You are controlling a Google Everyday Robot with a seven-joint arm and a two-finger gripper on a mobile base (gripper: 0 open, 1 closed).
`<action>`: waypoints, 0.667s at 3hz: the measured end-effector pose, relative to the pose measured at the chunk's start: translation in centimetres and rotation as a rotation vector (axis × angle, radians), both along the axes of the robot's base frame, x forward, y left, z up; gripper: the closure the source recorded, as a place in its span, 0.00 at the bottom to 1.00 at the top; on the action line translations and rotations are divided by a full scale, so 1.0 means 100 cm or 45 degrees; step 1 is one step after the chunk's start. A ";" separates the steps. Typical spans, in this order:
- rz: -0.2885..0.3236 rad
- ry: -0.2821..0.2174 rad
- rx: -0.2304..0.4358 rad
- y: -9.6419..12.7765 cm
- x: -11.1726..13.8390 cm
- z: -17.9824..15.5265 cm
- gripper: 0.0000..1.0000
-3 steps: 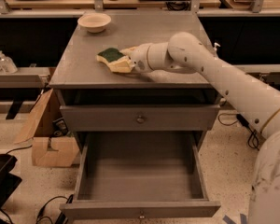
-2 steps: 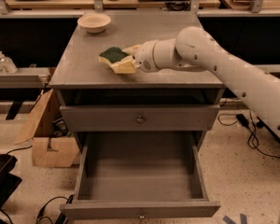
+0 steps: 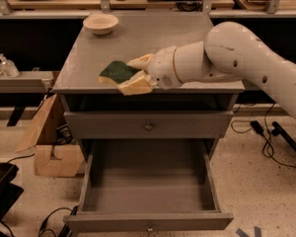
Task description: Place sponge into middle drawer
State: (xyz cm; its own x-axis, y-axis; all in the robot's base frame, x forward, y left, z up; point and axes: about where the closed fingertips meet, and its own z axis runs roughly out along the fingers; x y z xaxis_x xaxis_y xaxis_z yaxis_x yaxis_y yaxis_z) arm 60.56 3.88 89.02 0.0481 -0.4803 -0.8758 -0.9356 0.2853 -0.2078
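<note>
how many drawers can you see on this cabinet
2: a closed drawer under the tabletop, and the open middle drawer below it. The end effector grips the sponge above the tabletop's front edge.

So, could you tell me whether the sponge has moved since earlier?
Yes: held in the gripper, the sponge has come toward the front edge of the cabinet top, farther from the bowl.

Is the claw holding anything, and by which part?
Yes: the claw grips the sponge by its end nearest the arm, green face up, at the front edge of the cabinet top.
</note>
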 end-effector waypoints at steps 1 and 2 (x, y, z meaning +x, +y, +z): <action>0.100 -0.003 -0.010 -0.003 -0.043 -0.018 1.00; 0.100 -0.003 -0.010 -0.003 -0.043 -0.018 1.00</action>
